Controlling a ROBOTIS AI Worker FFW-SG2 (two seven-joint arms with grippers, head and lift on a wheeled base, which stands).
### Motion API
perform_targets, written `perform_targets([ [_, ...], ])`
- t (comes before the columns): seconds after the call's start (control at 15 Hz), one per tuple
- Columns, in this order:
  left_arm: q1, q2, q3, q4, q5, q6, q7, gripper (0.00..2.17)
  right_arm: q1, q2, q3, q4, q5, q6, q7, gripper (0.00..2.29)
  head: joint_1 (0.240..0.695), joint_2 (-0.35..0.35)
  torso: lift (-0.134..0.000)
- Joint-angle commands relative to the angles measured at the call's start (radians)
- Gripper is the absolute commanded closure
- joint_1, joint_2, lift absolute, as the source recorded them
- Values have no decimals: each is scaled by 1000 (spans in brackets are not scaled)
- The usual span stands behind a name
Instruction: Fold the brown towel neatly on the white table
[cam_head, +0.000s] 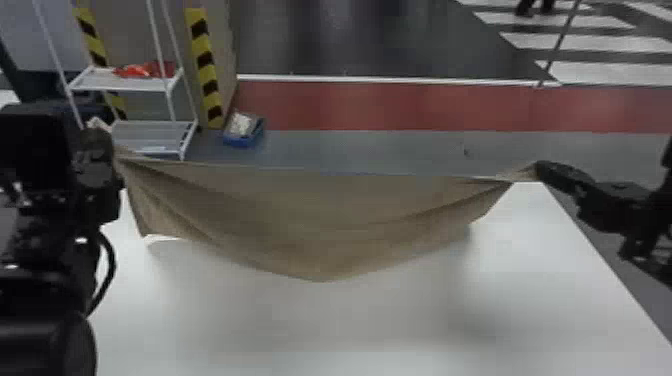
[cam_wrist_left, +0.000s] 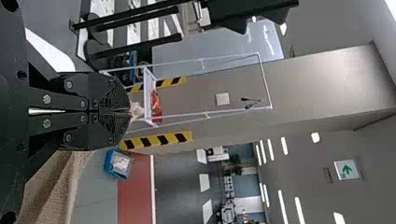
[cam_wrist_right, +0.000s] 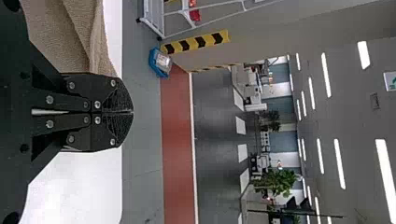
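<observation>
Clamped in black left claw (cam_head: 106, 142) and black right claw (cam_head: 542, 170), coarse-woven brown towel (cam_head: 320, 225) sags, creased; flat white table (cam_head: 350, 320) below claws, white two-shelf rack (cam_head: 147, 131) beyond left claw.

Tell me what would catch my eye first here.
Probably the brown towel, stretched between the left gripper and the right gripper, its middle sagging in front of the robot above or onto the white table. Behind it, a red floor band and, at the left, black-and-yellow striped edging stand out.
</observation>
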Motion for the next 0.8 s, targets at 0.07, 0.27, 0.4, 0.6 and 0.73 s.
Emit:
perform_targets([
  [0.07,-254,49,36,273,108,-37,14,1160,-176,1,109,182,98,-86,-30,1301,552,-36,-119],
  [0.27,-377,66,36,354,156,-80,-3,1160,-265,-6,127,228,126,-117,-31,1301,475,-8,-119],
  [0.4,-380,74,33,316,174,-64,-4,1160,-276,-26,128,191,127,-71,-30,1301,431,-8,-119],
  [0.6,-176,74,43,98,190,-24,12,1160,-134,-74,82,79,52,-46,-5,1301,396,-17,-119],
  [0.73,-20,66,43,9,190,-21,28,1160,-7,-92,53,13,41,-74,16,1301,423,-25,-119],
])
